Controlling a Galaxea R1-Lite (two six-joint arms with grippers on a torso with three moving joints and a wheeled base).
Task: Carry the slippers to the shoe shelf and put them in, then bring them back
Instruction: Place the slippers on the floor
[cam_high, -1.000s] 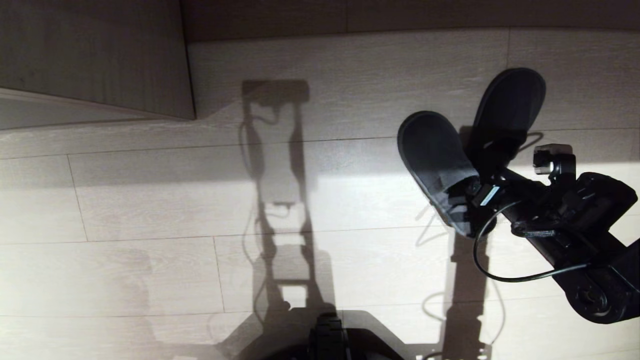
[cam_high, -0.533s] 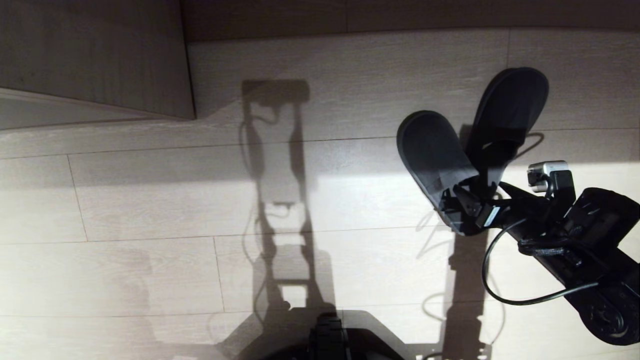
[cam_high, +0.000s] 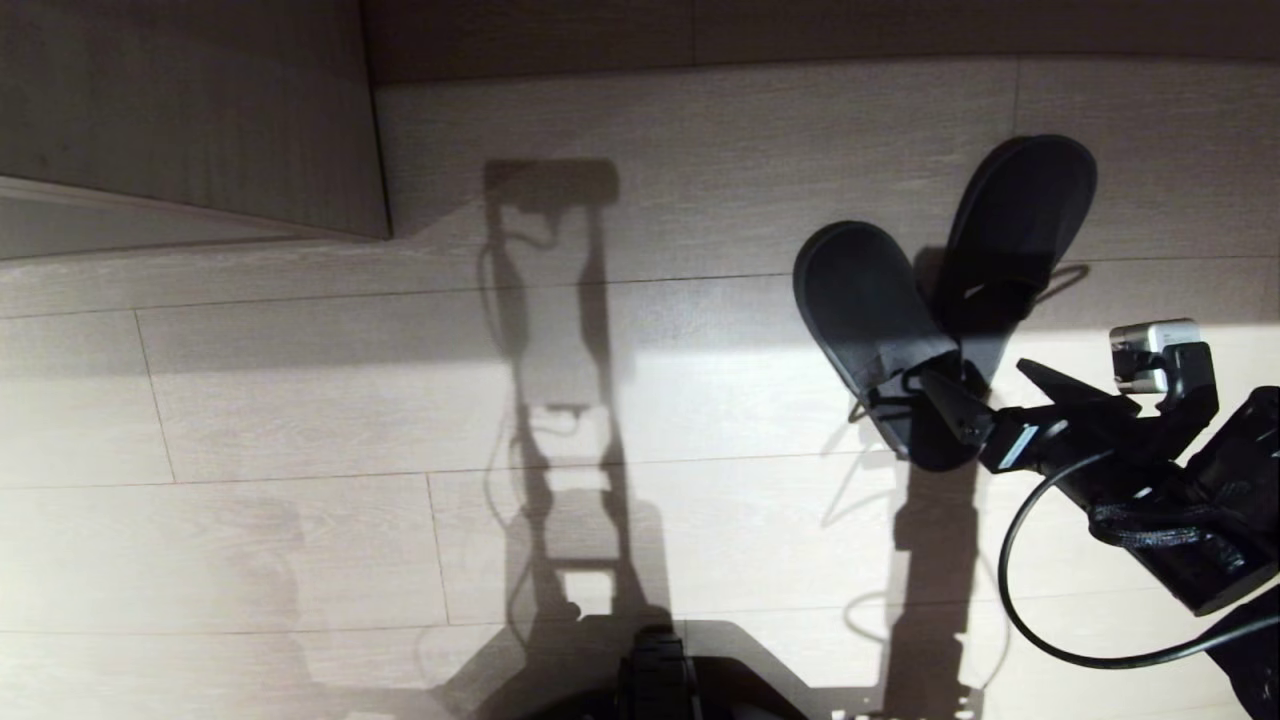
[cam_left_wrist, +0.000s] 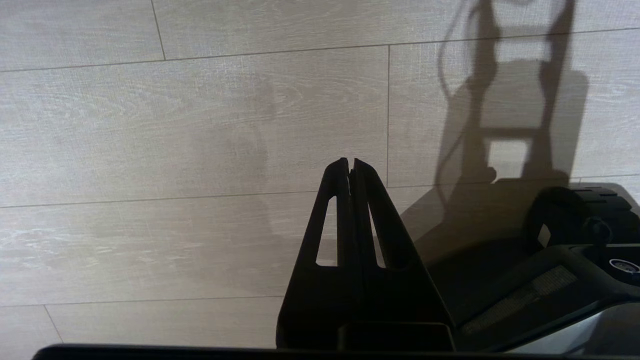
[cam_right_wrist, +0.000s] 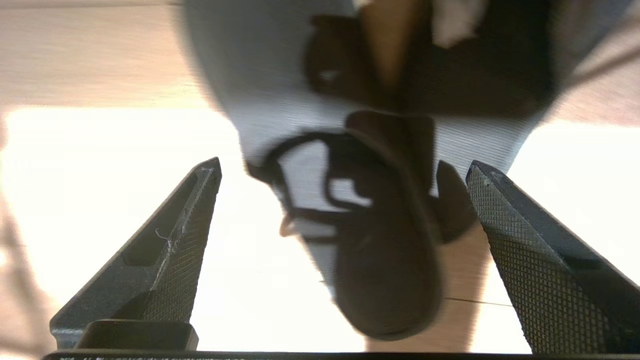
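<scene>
Pale wood-look floor (cam_high: 300, 400) filled the head view, crossed by a band of light and the robot's own shadow, with a wooden panel (cam_high: 190, 110) at the far left corner. Two slippers (cam_high: 870, 300) lay on that floor at the right, toes overlapping and heels splayed apart in a V. One right gripper (cam_high: 985, 385) sat at their toe end, its two fingers (cam_high: 945, 400) spread wide and grasping nothing. The right wrist view showed the gap between those fingers (cam_right_wrist: 175, 240), with the blurred slippers (cam_right_wrist: 385, 260) lying ahead of the tips, apart from both. Only the left wrist view showed the left gripper (cam_left_wrist: 349, 162), fingers clenched together, empty, above bare floor beside the base.
</scene>
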